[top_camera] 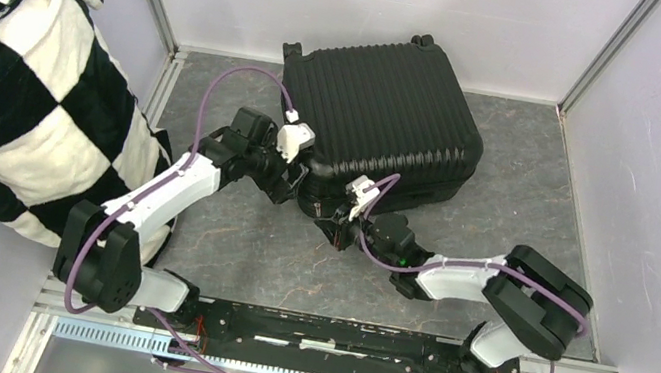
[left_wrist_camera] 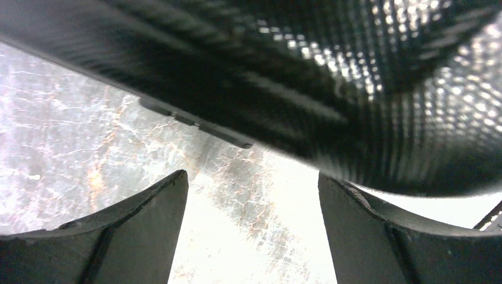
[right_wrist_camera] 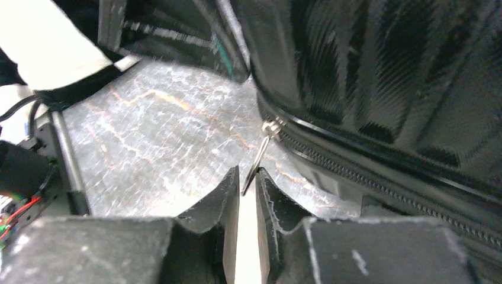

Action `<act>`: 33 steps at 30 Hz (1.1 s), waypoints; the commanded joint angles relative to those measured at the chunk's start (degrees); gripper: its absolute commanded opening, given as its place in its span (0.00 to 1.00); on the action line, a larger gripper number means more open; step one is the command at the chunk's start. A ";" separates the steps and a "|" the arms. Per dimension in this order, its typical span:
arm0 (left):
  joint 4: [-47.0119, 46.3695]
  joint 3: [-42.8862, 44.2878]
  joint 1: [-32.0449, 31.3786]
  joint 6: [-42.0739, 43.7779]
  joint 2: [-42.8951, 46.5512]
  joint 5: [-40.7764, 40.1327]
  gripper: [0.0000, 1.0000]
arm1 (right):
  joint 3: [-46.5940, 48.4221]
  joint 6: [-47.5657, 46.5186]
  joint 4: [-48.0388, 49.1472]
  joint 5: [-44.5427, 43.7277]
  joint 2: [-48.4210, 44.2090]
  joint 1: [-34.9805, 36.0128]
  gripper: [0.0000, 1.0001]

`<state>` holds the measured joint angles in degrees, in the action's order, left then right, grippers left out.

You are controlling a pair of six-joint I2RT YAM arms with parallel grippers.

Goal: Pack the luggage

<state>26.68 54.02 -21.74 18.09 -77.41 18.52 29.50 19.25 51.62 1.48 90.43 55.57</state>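
Note:
The luggage (top_camera: 377, 123) is a closed black ribbed hard-shell suitcase lying flat at the back middle of the table. My left gripper (top_camera: 294, 184) is at its near left corner, jaws open and empty; in the left wrist view the shell (left_wrist_camera: 308, 77) fills the top, close above the fingers (left_wrist_camera: 142, 231). My right gripper (top_camera: 345, 229) is at the near edge of the suitcase, nearly closed on the thin metal zipper pull (right_wrist_camera: 258, 160) that hangs from the zipper line (right_wrist_camera: 379, 183) of the shell.
A black-and-white checkered blanket (top_camera: 21, 74) is heaped at the left, over the enclosure wall. Grey marbled table surface (top_camera: 246, 243) lies in front of the suitcase. Enclosure walls and corner posts stand at the back and sides.

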 commanded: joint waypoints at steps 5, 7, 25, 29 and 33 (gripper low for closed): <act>4.11 9.59 8.40 6.63 1.89 1.23 0.91 | -10.00 4.49 -12.54 -9.42 -23.57 -11.00 0.46; 3.22 13.06 9.91 6.13 -0.20 -0.92 0.91 | -9.57 3.57 -19.72 -12.17 -29.94 -15.91 0.49; -19.20 61.74 10.59 -15.02 -37.89 -21.77 0.89 | -12.52 14.25 -38.03 -14.38 -34.09 -32.75 0.53; -14.78 73.22 9.85 -11.87 -48.65 -22.50 0.89 | -11.80 14.03 -37.50 -13.27 -32.38 -32.70 0.53; -11.38 80.47 9.36 -10.69 -55.46 -21.56 0.90 | -11.13 14.09 -36.86 -11.83 -31.33 -32.75 0.52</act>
<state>12.25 129.29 -11.53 6.83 -127.68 -2.04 16.95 32.32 12.80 -11.92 58.39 23.07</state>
